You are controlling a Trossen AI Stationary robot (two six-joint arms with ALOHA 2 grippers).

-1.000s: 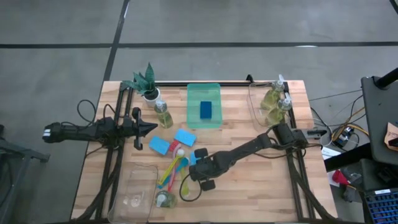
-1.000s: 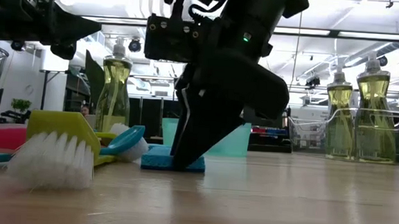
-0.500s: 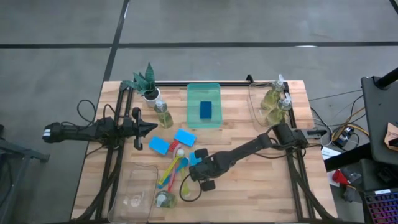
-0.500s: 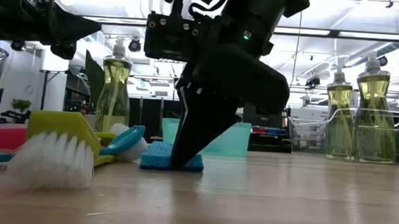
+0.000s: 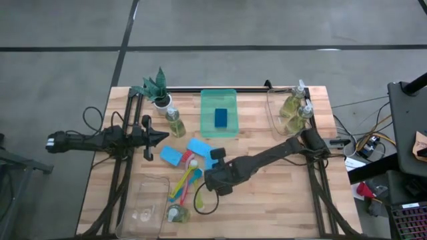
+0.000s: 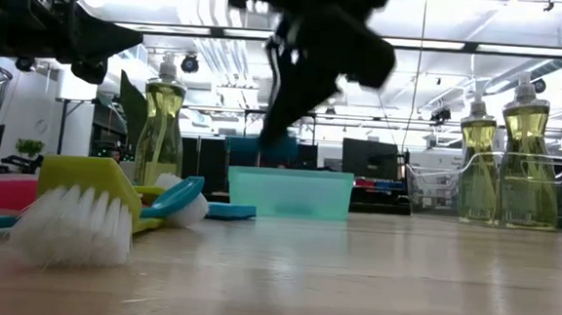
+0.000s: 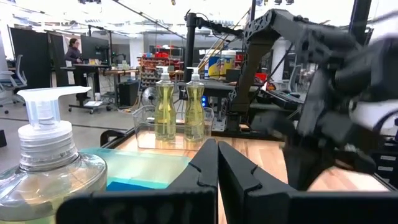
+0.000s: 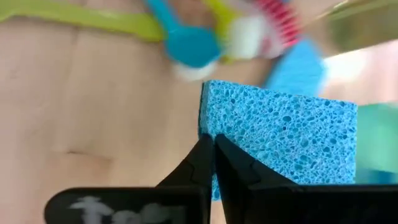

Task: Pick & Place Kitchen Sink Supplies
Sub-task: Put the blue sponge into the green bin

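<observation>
My right gripper (image 5: pixel 215 160) hangs above the table's middle, shut on a light blue sponge (image 8: pixel 280 143). Two more blue sponges (image 5: pixel 172 155) (image 5: pixel 197 144) lie flat just left of it. Brushes with coloured handles (image 5: pixel 185 181) lie in a heap toward the near edge. A dark blue sponge (image 5: pixel 221 117) lies in the green tray (image 5: pixel 219 97). One soap bottle (image 5: pixel 175 122) stands near the plant, and another (image 5: pixel 177 213) is at the near edge. My left gripper (image 5: pixel 163 137) waits shut and level at the table's left. My right gripper pinches the sponge between its two fingers at one edge (image 8: pixel 208 134), near a corner. The fingers slant down from the table's right side. The sponge is lifted clear of the table, its broad porous face turned toward the wrist camera.
A clear tray (image 5: pixel 272 107) at the far right holds two soap bottles (image 5: pixel 293 107). Another clear tray (image 5: pixel 143 200) sits at the near left. A potted plant (image 5: pixel 157 87) stands at the far left corner. Bare wood lies right of the brushes.
My right gripper has shut on the sponge that lay on the table, then risen and tipped less steeply. The sponge has gone up with it and now hangs clear of the wood.
</observation>
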